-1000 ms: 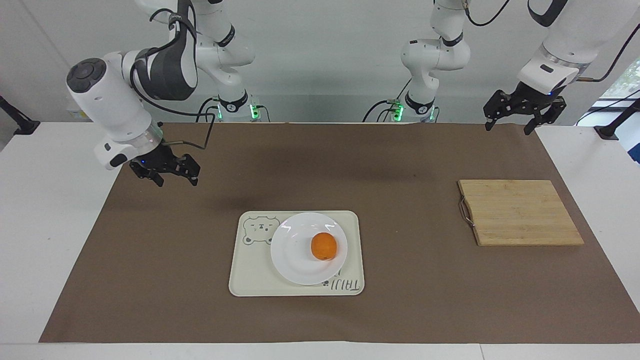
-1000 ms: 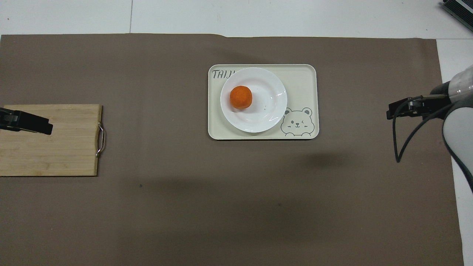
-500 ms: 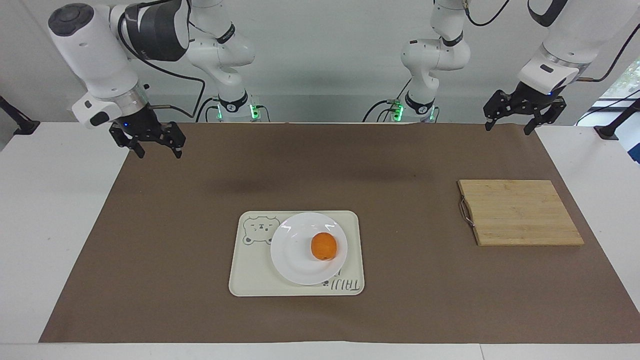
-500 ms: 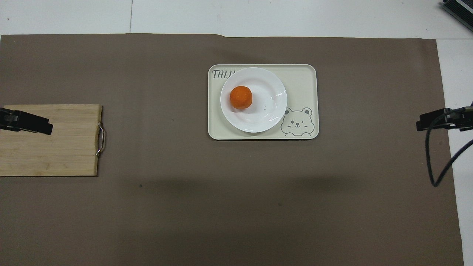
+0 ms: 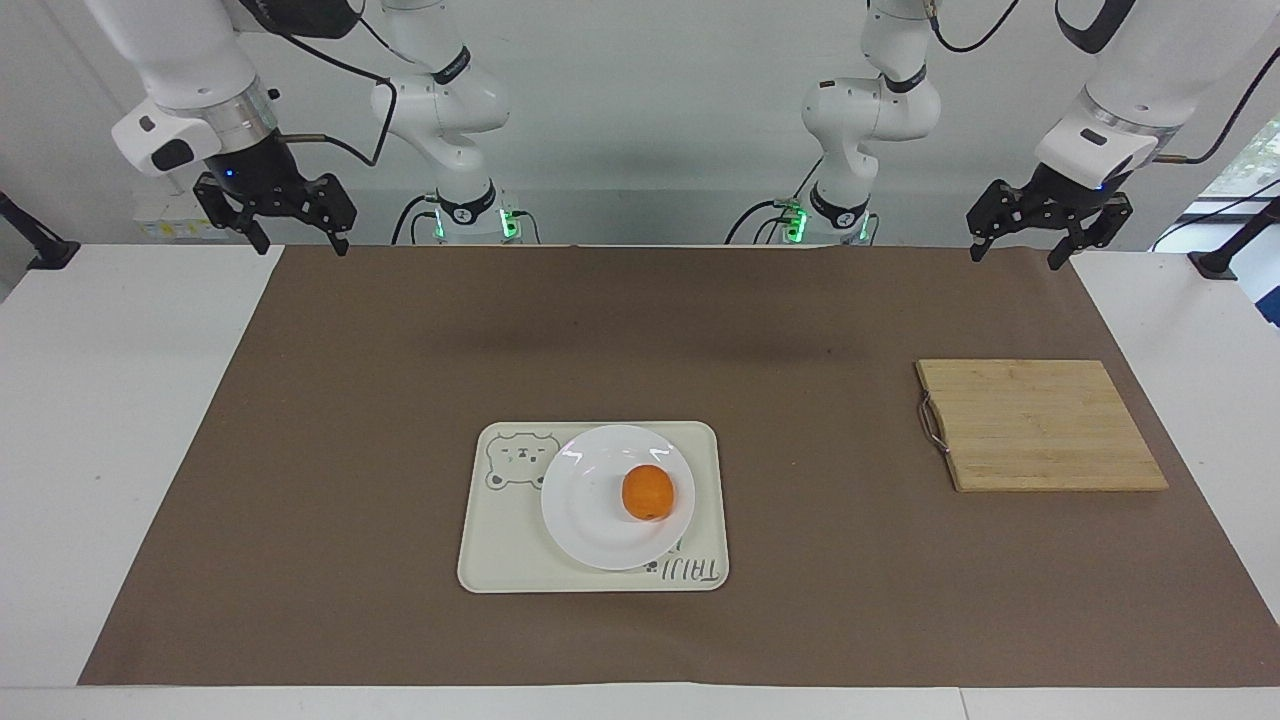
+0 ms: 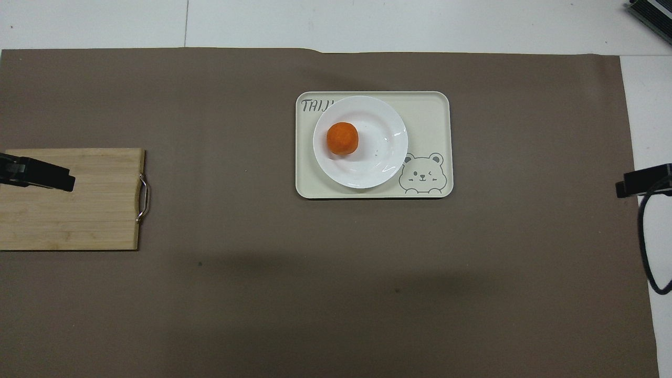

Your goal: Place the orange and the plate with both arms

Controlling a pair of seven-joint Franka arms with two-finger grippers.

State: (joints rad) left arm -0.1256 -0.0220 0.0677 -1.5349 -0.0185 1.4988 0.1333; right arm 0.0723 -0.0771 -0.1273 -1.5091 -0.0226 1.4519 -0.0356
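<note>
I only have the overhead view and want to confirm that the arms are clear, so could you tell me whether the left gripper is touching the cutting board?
Observer: No, the left gripper hangs high in the air, well clear of the cutting board.
Operator: Is it holding anything?
Observer: No, its fingers are spread apart with nothing between them.
Operator: And the right gripper, please?
Observer: The right gripper is raised too, open and empty, over the edge of the table at the right arm's end.
</note>
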